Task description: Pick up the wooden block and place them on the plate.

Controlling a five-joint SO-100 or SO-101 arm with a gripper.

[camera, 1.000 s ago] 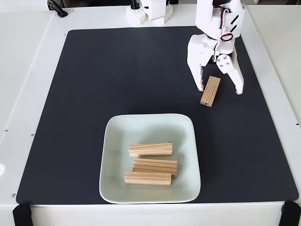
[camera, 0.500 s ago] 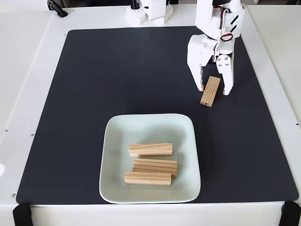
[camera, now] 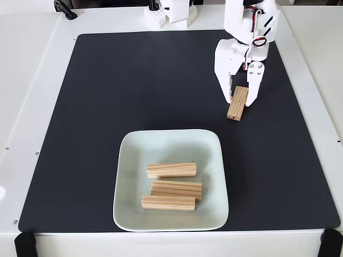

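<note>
Reaching down from the far right of the desk (camera: pixel 21 80), the white arm (camera: pixel 244 21) hangs nearly straight over the black mat (camera: pixel 134 85), its claw (camera: pixel 239 100) pointing downward with one finger on each side of the loose wooden block (camera: pixel 236 105). Both fingers now press against the sides of that block near its middle, so the claw is clenched on it (a second ago the right finger stood splayed well out to the right in the fixed view, and half a second ago it had come halfway in). The block has shifted very little since then; its top end looks nudged slightly leftward and it sits a touch more upright in the picture. It still rests on the mat, well apart from the plate (camera: pixel 128 160), up and to the right of the plate's far right corner. Its long axis runs nearly up and down the view, tilted a little so the upper end leans right and the lower end left. On the plate lie three more blocks (camera: pixel 171 170), unchanged, all with their long axes running left to right; the two nearer ones touch or overlap.
</note>
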